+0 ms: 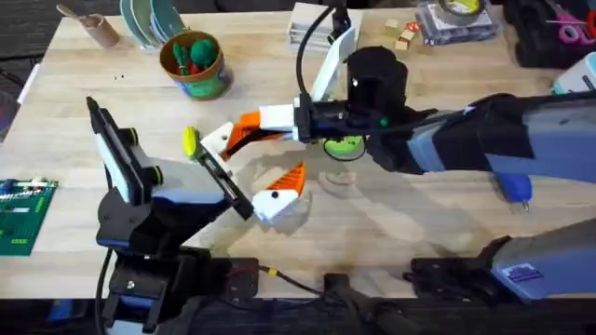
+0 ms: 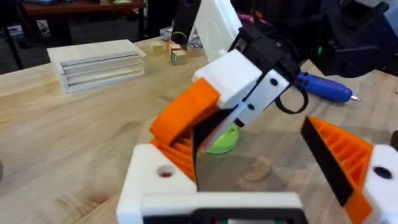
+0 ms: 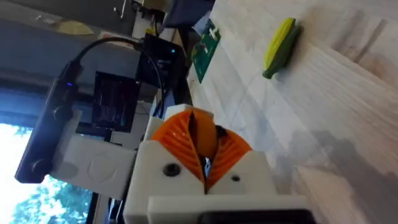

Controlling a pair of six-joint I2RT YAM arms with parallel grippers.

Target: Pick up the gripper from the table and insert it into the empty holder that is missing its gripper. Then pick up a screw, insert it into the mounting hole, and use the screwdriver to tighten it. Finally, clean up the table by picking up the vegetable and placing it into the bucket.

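Observation:
My right gripper (image 1: 240, 132) (image 3: 202, 146) is shut on the small orange gripper fin (image 3: 202, 132) (image 2: 179, 155). It presses the fin against the plain white holder (image 1: 216, 140) (image 2: 152, 183), which is one finger of my open left gripper (image 1: 253, 158) (image 2: 245, 146). A mounting hole (image 2: 165, 171) shows in the holder's face. The blue screwdriver (image 1: 512, 186) (image 2: 323, 87) lies at the right. The yellow-green vegetable (image 1: 190, 141) (image 3: 280, 43) lies just left of the holder. The bucket (image 1: 194, 63) stands at the back left. The screw is out of view.
A bright-green disc (image 1: 343, 144) (image 2: 221, 140) lies under the right arm. A green brick plate (image 1: 19, 214) sits at the left edge, a small white drawer box and small blocks (image 1: 400, 35) at the back. Bare tabletop (image 1: 391, 223) lies in front of the arms.

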